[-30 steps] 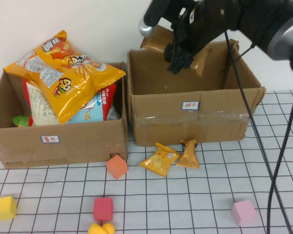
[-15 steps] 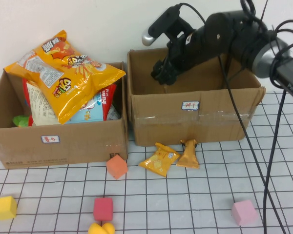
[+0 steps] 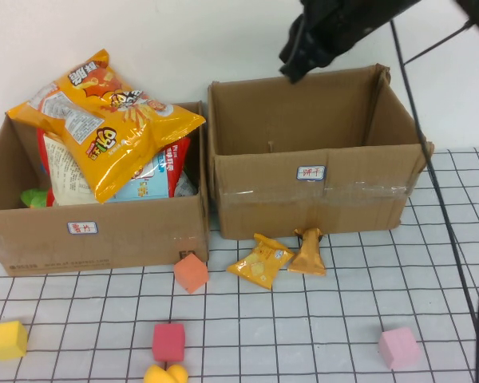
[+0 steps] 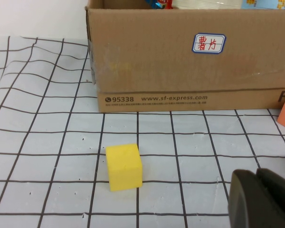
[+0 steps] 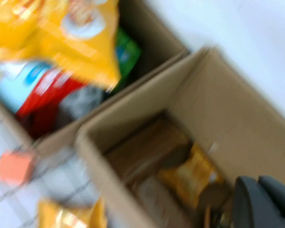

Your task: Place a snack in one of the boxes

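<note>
Snacks: two small packets (image 3: 260, 261) (image 3: 308, 252) lying on the table against the right box (image 3: 319, 183), below and in front of my right gripper (image 3: 299, 49).
Right gripper: I am holding it above the box's back wall; grip state I cannot tell.
Left gripper (image 4: 263, 202): I am holding it still well above the table, short of the yellow cube (image 4: 124, 166); fingers look together.

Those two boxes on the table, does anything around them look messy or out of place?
Yes. Two small snack packets and lie on the table against the front of the right box. The left box is overfilled, with a big chip bag sticking out. The right gripper is above the right box; the left gripper is well above the table.
</note>
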`<state>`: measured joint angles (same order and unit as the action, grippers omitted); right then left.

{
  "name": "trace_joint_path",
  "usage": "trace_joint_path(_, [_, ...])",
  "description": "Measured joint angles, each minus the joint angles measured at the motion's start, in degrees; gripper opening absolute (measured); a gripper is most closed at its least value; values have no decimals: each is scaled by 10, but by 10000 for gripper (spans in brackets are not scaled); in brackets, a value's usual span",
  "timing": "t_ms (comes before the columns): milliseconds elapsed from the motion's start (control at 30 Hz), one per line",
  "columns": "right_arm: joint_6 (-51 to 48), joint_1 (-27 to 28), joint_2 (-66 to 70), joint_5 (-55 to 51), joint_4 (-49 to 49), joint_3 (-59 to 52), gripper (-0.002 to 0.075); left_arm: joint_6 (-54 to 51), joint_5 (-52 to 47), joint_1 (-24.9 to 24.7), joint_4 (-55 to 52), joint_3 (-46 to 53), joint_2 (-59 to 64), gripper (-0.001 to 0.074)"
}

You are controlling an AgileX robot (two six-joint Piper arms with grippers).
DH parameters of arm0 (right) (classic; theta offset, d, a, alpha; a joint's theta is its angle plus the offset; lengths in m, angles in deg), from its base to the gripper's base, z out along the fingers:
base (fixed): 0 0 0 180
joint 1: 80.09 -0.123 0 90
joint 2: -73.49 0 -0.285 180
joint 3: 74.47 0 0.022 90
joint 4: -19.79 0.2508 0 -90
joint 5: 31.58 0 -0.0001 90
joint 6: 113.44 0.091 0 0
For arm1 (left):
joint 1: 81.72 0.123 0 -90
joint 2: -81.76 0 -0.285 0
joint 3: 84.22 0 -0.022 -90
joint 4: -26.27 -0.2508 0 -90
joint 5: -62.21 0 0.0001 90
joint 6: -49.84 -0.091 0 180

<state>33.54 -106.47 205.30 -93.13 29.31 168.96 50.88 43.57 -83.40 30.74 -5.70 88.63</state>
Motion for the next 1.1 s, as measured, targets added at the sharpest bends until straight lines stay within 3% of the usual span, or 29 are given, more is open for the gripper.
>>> trace_joint_path(133, [0, 0, -30, -80, -1, 0, 4, 0, 0, 0, 0, 0, 0, -2])
trace_joint_path(433, [16, 0, -120, -81, 29, -26, 0, 0, 0, 0, 0, 0, 0, -2])
trace_joint_path(633, [15, 0, -192, -81, 34, -164, 0, 0, 0, 0, 0, 0, 0, -2])
trace_joint_path(833, [-17, 1, -244, -81, 103, -315, -1, 0, 0, 0, 0, 0, 0, -2])
trace_joint_path(1100, [-24, 1, -286, -81, 122, -410, -1, 0, 0, 0, 0, 0, 0, -2])
